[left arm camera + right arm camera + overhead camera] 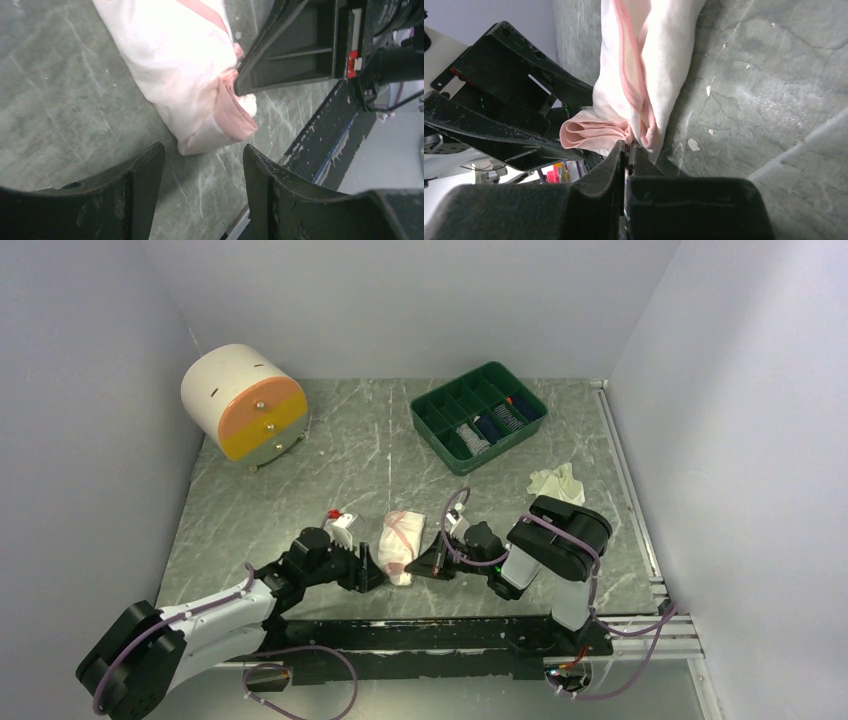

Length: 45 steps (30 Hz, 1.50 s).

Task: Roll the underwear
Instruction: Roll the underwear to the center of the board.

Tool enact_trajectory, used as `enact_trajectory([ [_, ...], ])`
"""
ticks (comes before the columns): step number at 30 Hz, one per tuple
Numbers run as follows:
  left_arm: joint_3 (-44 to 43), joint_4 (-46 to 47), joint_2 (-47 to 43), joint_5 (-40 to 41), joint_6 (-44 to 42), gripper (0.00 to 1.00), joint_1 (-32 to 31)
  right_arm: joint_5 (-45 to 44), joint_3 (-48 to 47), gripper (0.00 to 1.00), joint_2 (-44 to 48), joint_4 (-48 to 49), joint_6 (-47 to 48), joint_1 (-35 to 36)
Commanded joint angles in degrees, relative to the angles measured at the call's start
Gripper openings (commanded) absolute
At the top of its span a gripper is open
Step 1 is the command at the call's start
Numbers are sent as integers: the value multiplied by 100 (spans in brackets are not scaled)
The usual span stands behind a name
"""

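Note:
The white-and-pink underwear [400,545] lies as a loose roll on the table between my two grippers. Its near end, with the folded pink waistband [589,135], points at the table's front edge. My right gripper [629,146] is shut, its tips pinching that pink-edged end; the left wrist view shows it [295,50] biting into the waistband [232,112]. My left gripper [204,165] stands open just short of the roll's near end [180,65], with only bare table between its fingers [150,175]. A second, cream-white underwear [557,483] lies crumpled at the right.
A green divided tray [478,417] holding rolled items stands at the back right. A white cylinder with orange and yellow drawers [245,403] sits at the back left. The black front rail [420,635] runs just in front of both grippers.

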<state>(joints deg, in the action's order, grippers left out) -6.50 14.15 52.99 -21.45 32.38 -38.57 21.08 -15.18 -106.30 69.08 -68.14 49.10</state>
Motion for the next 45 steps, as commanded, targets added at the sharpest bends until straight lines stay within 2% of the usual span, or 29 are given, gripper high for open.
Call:
enact_trajectory([
  [1, -113, 304, -7, 545, 210, 65, -19, 102, -80, 0, -226, 325, -121, -54],
  [5, -101, 271, 133, 902, 338, 64, -18, 7, 6, 0, -292, 436, -295, -63],
  [9, -66, 694, 629, 680, 416, 60, -38, -173, 65, 3, -238, 433, -282, -67],
  [12, -103, 465, 861, 940, 457, 54, -60, -157, -19, 5, -207, 219, -219, -70],
  [13, -98, 377, 870, 1021, 494, 52, -63, -176, -8, 7, -200, 231, -236, -72],
  [19, 59, 225, 676, 1142, 716, 44, -71, -332, 87, 37, 190, 236, 31, -78],
  [21, 55, 195, 694, 1154, 736, 41, -80, -370, 93, 39, 511, 103, 378, -76],
  [23, 29, 182, 742, 1187, 742, 38, -93, -551, 49, 40, 897, -453, 775, -78],
  [25, 10, 234, 722, 1163, 741, 39, -129, -821, -200, 40, 1296, -1583, 1239, -78],
  [27, -105, 162, 747, 1123, 651, 40, -148, -1098, -404, 41, 1680, -2343, 1870, -62],
  [29, -235, 36, 816, 1077, 546, 41, -155, -1479, -428, 42, 2124, -2663, 2542, -12],
  [32, -345, 3, 922, 966, 449, 42, -164, -2028, -199, 44, 2962, -2358, 4031, 178],
  [34, -432, -101, 1020, 961, 438, 42, -175, -1731, -128, 45, 3255, -2203, 5642, 279],
  [37, -573, -233, 1228, 902, 445, 40, -176, -1029, -362, 45, 3334, -2765, 7706, 483],
  [40, -671, -373, 1350, 916, 520, 38, -177, -882, -713, 43, 3137, -3908, 9612, 978],
  [42, -738, -515, 1387, 997, 564, 37, -175, -1120, -776, 42, 2994, -4123, 10390, 1389],
  [45, -785, -646, 1376, 1069, 574, 38, -174, -1186, -790, 42, 2853, -3993, 10762, 1555],
])
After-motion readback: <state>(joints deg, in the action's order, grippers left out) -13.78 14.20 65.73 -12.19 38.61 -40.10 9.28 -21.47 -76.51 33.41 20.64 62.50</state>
